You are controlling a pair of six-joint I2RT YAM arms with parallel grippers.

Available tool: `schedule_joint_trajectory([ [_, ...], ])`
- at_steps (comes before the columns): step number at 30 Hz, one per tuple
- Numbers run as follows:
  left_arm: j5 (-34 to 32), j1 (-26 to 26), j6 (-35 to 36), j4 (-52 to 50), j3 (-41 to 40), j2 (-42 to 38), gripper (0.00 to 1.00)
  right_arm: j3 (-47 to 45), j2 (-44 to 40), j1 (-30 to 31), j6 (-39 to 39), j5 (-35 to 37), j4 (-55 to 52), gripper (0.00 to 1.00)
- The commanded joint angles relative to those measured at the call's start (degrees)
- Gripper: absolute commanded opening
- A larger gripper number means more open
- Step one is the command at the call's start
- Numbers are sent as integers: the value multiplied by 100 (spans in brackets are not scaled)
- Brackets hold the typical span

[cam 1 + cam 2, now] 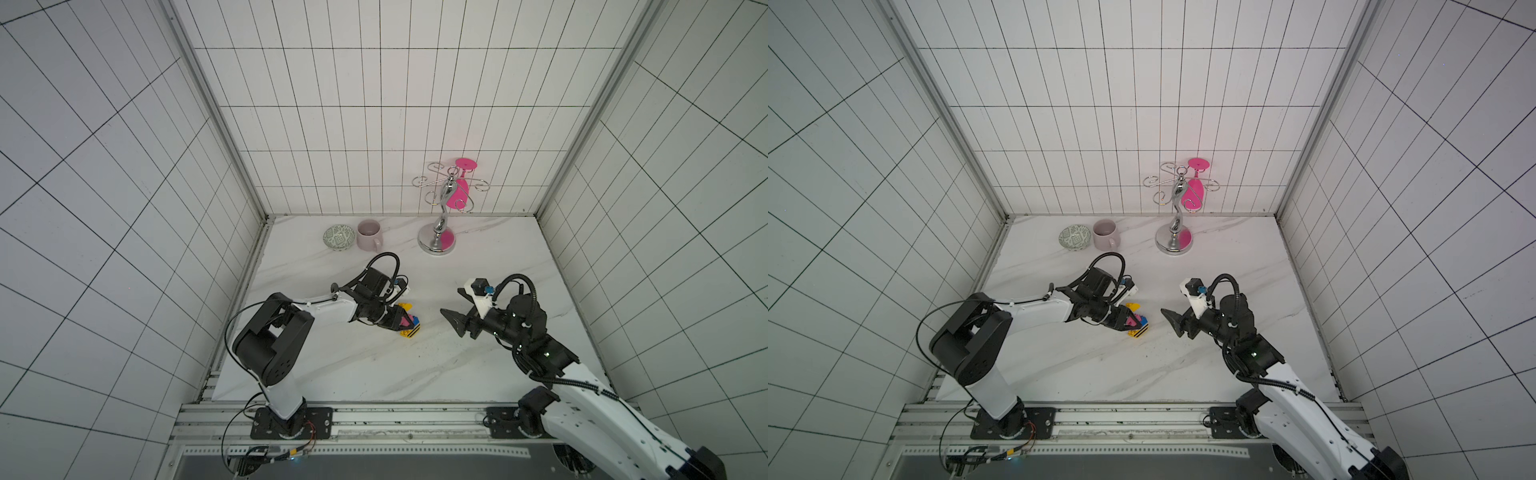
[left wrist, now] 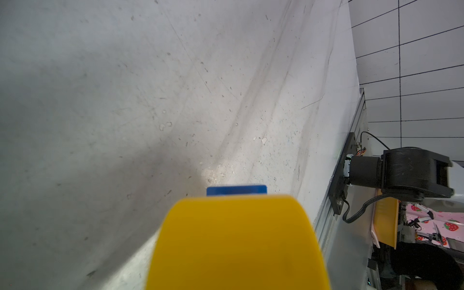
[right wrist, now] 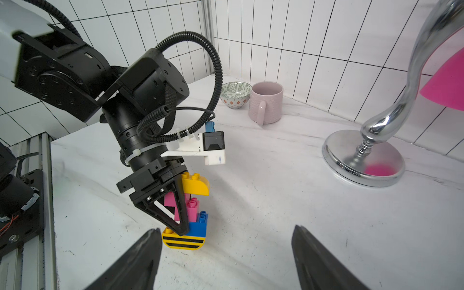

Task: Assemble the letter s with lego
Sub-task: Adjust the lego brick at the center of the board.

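The left end effector (image 3: 182, 229) is partly closed, clamped on the letter s (image 3: 194, 213). Its fingers (image 3: 181, 206) pinch at the pink cubes (image 3: 192, 204), tips reaching down to the blue cube (image 3: 198, 226). Top to bottom the letter s reads: rounded yellow brick (image 3: 198, 184), pink cubes, blue cube, long yellow brick (image 3: 183, 242) with black stripes on its side. It leans a bit, not fully upright. The long yellow brick looks to be down on the surface (image 3: 263, 200), but the contact line is unclear. The left wrist view is blocked at the lower middle by the rounded yellow brick, with a sliver of blue cube past it and no fingers in frame. In both top views the letter s (image 1: 411, 322) sits about the middle of the surface, roughly even between the left and right edges. The right end effector (image 3: 226, 228) is wide open with nothing in it, jaws pointed at the letter s from the right-edge side, near it but apart. Farther out, a mug (image 1: 368, 235) and a patterned bowl (image 1: 338, 237) sit just beside each other at the far edge toward the far left corner, the bowl nearer the corner. A chrome stand (image 1: 436, 241) is at the far edge, right of middle, with a pink goblet (image 1: 459, 189) hanging upside down from it.
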Motion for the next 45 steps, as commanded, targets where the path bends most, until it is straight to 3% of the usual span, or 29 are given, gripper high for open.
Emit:
schedule_joint_trajectory([
  [1, 410, 124, -234, 202, 171, 162, 32, 218, 5, -63, -16, 52, -92, 84],
  [13, 891, 377, -529, 235, 196, 595, 35, 286, 234, -64, 48, 25, -144, 84],
  [45, 1283, 679, -739, -62, 549, 1325, 44, 348, 414, -69, -31, 75, -83, 84],
])
